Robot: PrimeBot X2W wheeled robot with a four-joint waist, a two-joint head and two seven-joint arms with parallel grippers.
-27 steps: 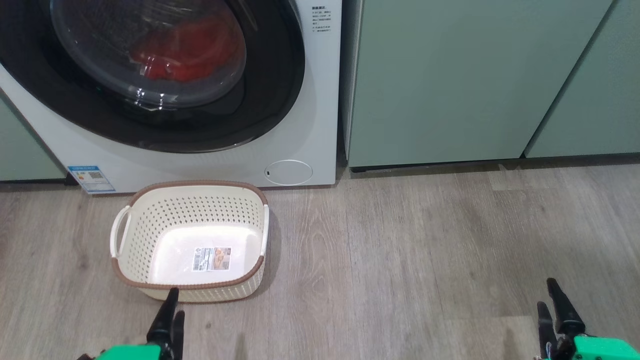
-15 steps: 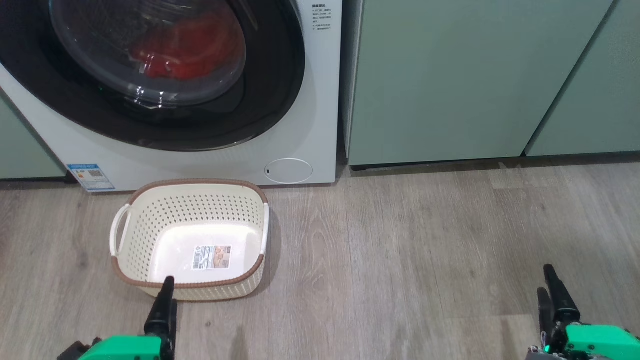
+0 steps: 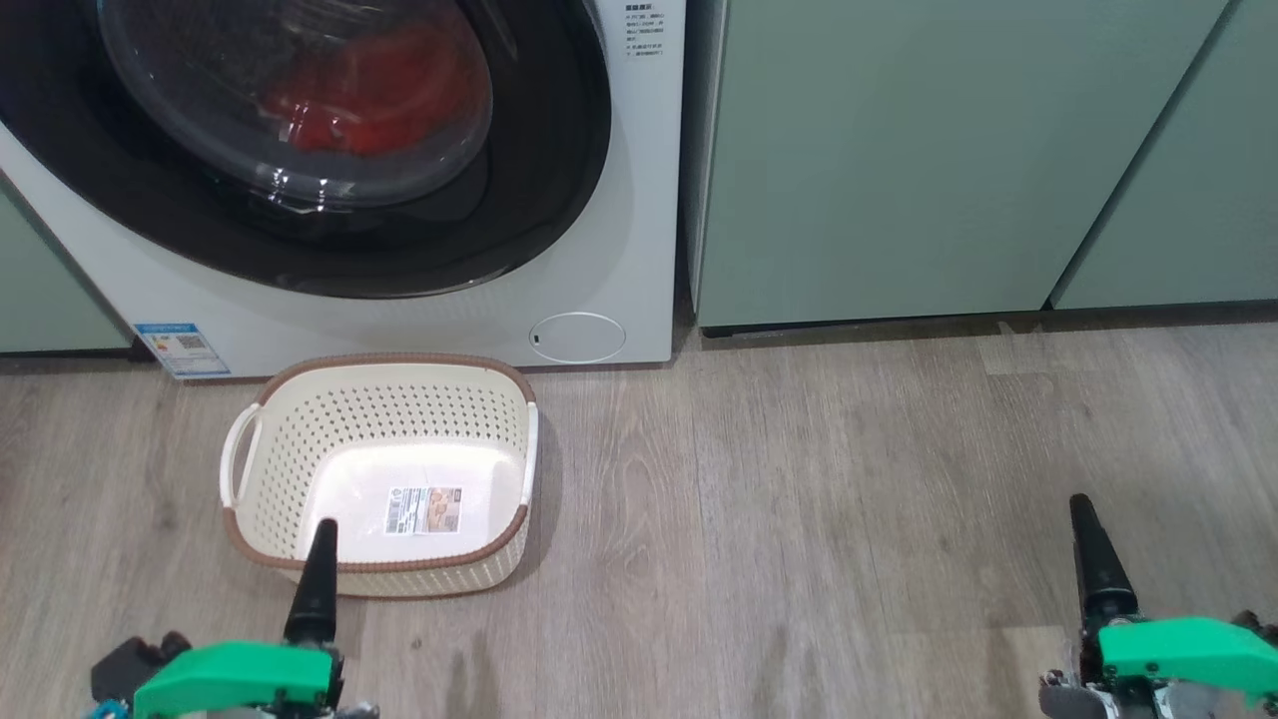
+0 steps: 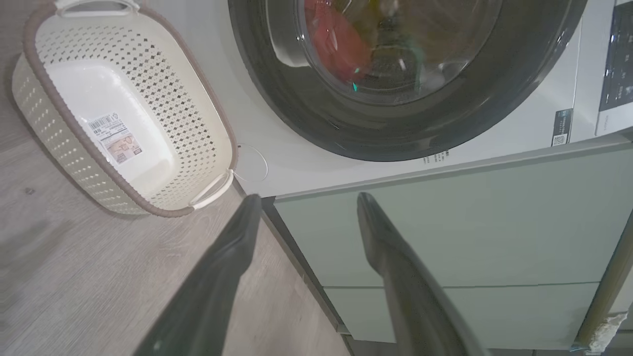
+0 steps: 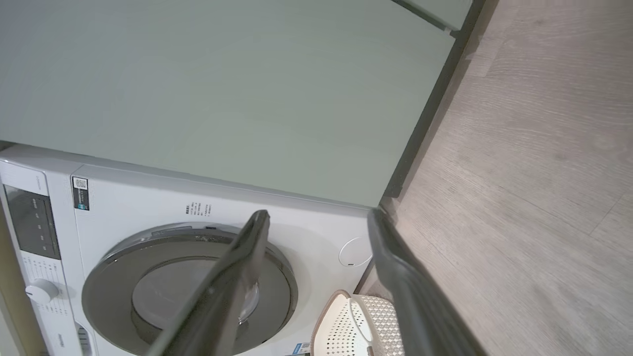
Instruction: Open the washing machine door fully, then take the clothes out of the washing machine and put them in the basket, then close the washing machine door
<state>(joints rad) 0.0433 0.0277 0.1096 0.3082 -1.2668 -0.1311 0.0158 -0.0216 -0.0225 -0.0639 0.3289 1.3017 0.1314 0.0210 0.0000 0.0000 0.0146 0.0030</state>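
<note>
1. Working step one — door opening, not yet begun. Seeing the washing machine door lying flush against the washing machine, so reading it as closed.
2. Spotting the clothes as a red bundle behind the door's glass, inside the machine; none taken out.
3. Finding the basket empty apart from its label sticker, sitting on the wood-look floor just in front of the machine, below the door and near the round hatch.
4. Reading the left gripper as fingers spread wide, clamping nothing; hanging low by the basket's near wall in the head view, well apart from the door.
5. Reading the right gripper the same way — fingers spread, nothing between them; hanging low over bare floor in front of the pale-green cabinet door, well apart from the machine.
6. Judging the next move: lifting one arm to the door's glossy black edge, hooking a finger into what looks like a pull recess on its cabinet side in the right wrist view, then pulling outward and swinging the door fully round.
7. Flagging unknowns: not telling the hinge side for certain, nor confirming clearance over the basket; expecting the glossy edge to be slippery, so favouring a hook behind it over a pinch.
</note>
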